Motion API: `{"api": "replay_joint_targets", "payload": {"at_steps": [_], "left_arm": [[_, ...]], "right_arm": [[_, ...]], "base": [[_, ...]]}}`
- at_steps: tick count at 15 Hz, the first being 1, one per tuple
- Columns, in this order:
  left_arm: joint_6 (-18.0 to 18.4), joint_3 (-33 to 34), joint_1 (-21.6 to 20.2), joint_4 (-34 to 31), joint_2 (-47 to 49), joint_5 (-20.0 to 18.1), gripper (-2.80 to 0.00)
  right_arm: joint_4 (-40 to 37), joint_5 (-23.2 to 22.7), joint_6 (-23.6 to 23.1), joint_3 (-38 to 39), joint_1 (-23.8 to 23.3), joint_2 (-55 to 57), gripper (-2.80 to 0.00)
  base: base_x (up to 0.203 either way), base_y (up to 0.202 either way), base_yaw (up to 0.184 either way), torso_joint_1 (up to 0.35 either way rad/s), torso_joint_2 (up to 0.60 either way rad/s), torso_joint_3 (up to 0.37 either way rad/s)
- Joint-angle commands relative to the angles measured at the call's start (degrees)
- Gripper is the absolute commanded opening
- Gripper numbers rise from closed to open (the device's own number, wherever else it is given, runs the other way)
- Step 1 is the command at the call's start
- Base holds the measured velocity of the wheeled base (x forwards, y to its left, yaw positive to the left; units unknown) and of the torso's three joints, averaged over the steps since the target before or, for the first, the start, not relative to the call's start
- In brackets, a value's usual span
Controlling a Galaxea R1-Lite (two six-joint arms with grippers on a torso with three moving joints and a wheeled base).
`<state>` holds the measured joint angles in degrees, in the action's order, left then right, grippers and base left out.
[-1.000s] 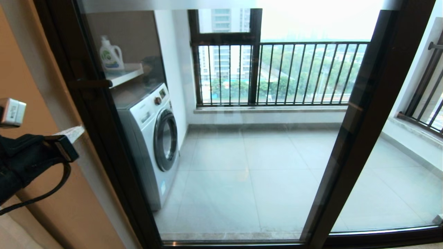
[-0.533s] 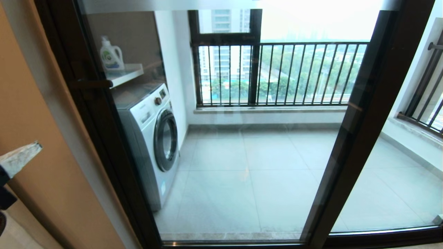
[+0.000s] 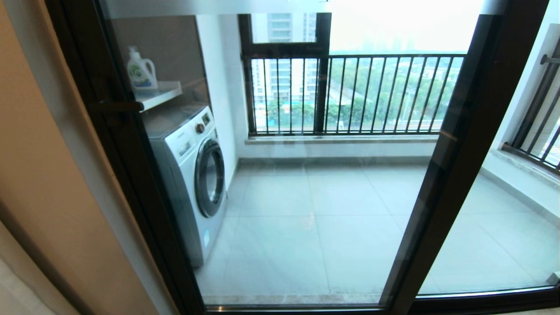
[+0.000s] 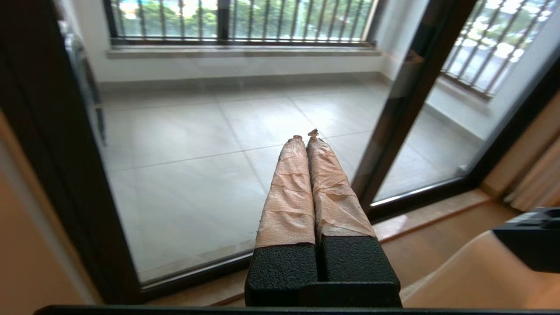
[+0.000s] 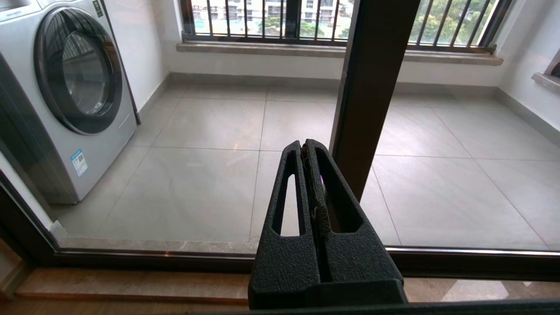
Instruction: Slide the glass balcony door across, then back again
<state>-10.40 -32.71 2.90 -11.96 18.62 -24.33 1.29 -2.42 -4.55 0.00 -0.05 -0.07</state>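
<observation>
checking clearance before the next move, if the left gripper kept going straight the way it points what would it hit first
Most likely the glass balcony door. The left gripper, shut and holding nothing, aims at its clear pane, just beside the dark middle stile. Nothing shows between tips and glass, though the gap is hard to judge.

My left gripper [image 4: 306, 136] carries two long tapering fingers [image 4: 286, 197] wrapped in wrinkled peach-coloured tape, frayed at the tips, set into a rough black textured base. My right gripper [image 5: 306, 151] is bare: two black fingers [image 5: 286, 197] of the same grainy finish, each with a long slot cut through it, and thin worn pad strips down their inner faces. At three o'clock in my left wrist view sits a dark block of my body [image 4: 529, 236].
</observation>
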Motion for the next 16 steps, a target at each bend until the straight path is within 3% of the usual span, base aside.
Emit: {"api": "replay_joint_targets", "payload": {"at_steps": [1,4,6,9,11,13,14,16], "left_arm": [[1.86,0.33,1.15,-0.67,-2.34,5.38,-2.80],[2.13,0.07,0.41,-0.82,-3.03,16.62,-2.80],[3.16,-1.11,-3.82,-0.83,-5.14,15.68,-2.80],[6.80,0.59,-3.69,-3.85,-11.52,8.44,-2.80],[10.79,7.91,-3.34,-5.25,-14.53,7.61,-2.80],[16.18,18.52,-3.24,-3.76,-16.97,12.16,-2.80],[17.77,24.28,-3.21,-0.57,-17.46,15.23,-2.80],[18.44,32.21,-3.17,12.02,-18.12,19.36,-2.80]], "right_arm": [[0.03,-0.04,-0.03,0.70,0.05,0.07,-2.80],[0.03,-0.04,-0.02,0.70,0.00,0.07,-2.80],[0.03,-0.04,-0.11,0.70,0.05,0.07,-2.80],[0.03,-0.04,-0.02,0.70,-0.02,0.07,-2.80],[0.03,-0.04,-0.02,0.62,0.00,0.07,-2.80],[0.03,-0.04,-0.02,0.62,-0.04,0.07,-2.80],[0.03,-0.04,-0.02,0.70,0.05,0.07,-2.80],[0.03,-0.04,-0.02,0.67,-0.04,0.07,-2.80]], "base": [[0.000,0.000,0.000,0.000,0.00,0.000],[0.000,0.000,0.000,0.000,0.00,0.000],[0.000,0.000,0.000,0.000,0.00,0.000],[0.000,0.000,0.000,0.000,0.00,0.000],[0.000,0.000,0.000,0.000,0.00,0.000],[0.000,0.000,0.000,0.000,0.00,0.000],[0.000,0.000,0.000,0.000,0.00,0.000],[0.000,0.000,0.000,0.000,0.00,0.000]]}}
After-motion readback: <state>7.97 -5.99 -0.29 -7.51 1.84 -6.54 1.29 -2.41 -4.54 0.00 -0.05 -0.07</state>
